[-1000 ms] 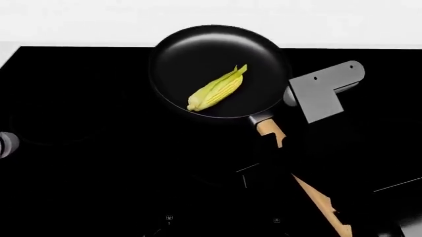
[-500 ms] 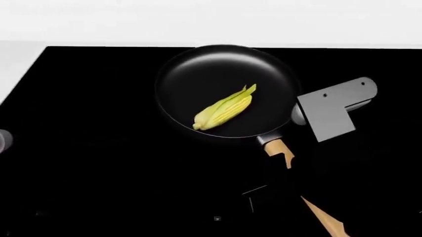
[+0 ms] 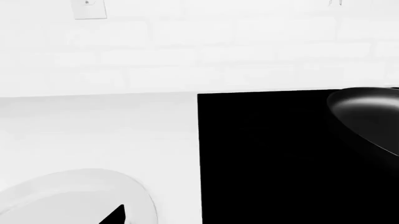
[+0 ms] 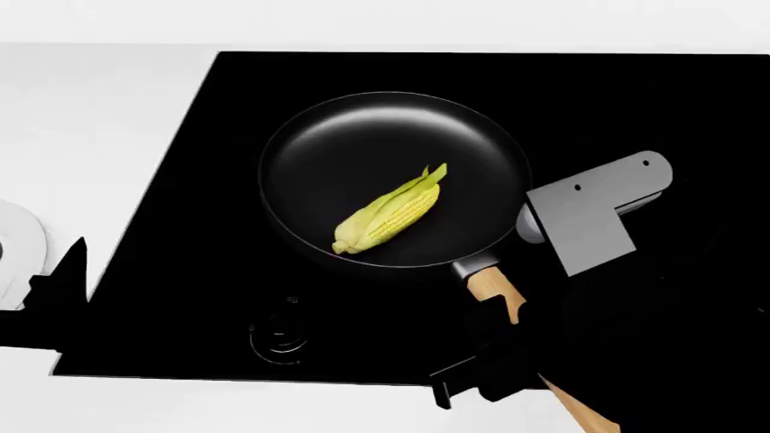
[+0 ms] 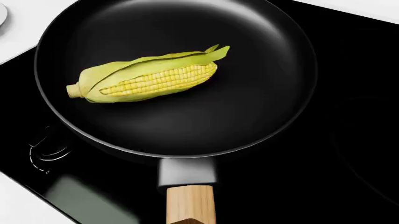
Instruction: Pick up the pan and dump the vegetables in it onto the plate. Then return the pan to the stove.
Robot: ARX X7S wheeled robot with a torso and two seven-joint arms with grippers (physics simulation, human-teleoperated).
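A: On the stove (image 4: pixel 626 99), how many things are showing?

B: One pan (image 4: pixel 361 144), and one ear of corn (image 4: pixel 388 211) lying inside it. One plate (image 3: pixel 74 196) is sitting on the white counter (image 4: pixel 108 117) to the left, close beside the stove.

A: Are the grippers holding anything?

B: The right gripper (image 4: pixel 499 361) is clamped on the wooden handle (image 5: pixel 190 205). The left gripper (image 4: pixel 54 298) is hovering beside the plate; its jaws' state is unclear.

A: What is differing from half a second ago?

B: The stove's left edge and the counter are now showing; the pan is appearing further left.
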